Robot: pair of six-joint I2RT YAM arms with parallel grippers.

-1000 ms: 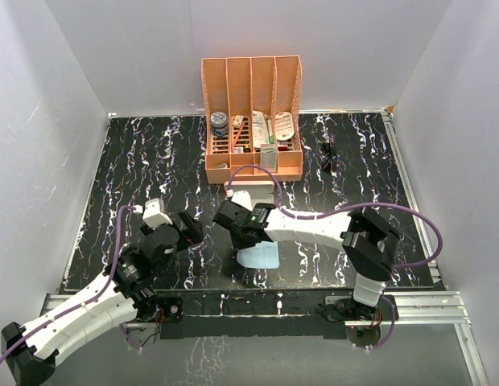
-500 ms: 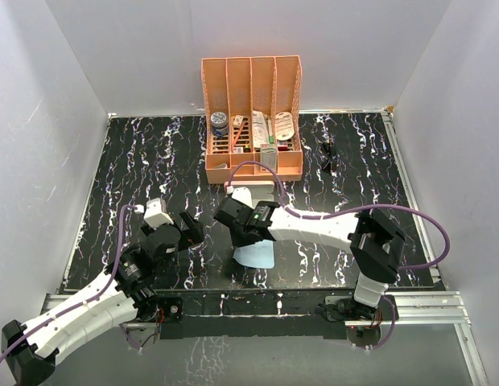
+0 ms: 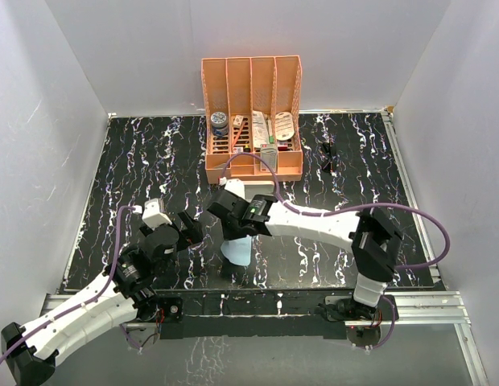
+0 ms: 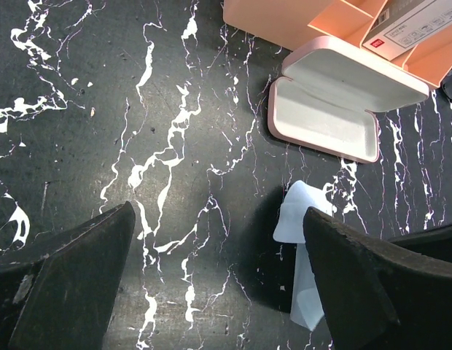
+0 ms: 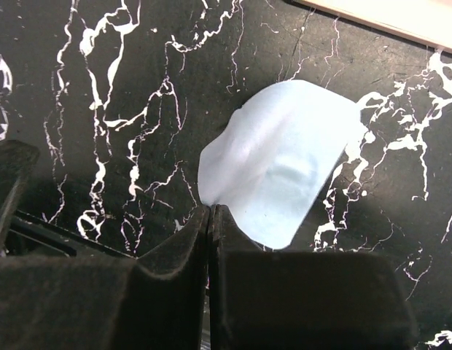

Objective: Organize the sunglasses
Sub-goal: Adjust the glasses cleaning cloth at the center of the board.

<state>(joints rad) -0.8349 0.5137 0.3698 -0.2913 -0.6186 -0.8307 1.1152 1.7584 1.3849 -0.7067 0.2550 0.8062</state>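
The sunglasses [image 3: 328, 156], small, black and thin-framed, lie on the table to the right of the orange organizer. A pink case [image 4: 332, 102] lies open in front of the organizer, its pale inside empty; the right arm partly covers the case [image 3: 248, 190] in the top view. My right gripper [image 5: 211, 210] is shut on the edge of a light blue cloth [image 5: 277, 175], which hangs from it above the table [image 3: 237, 251]. My left gripper [image 4: 219, 273] is open over bare table, to the left of the cloth [image 4: 302, 219], with nothing between its fingers.
An orange organizer [image 3: 252, 121] with several upright slots stands at the back centre, holding small items. White walls close in the black marbled table [image 3: 145, 161] on three sides. The right arm [image 3: 314, 225] stretches across the middle.
My right gripper has carried the cloth leftward and slightly toward the back, closer to the left gripper. The left arm has not moved.
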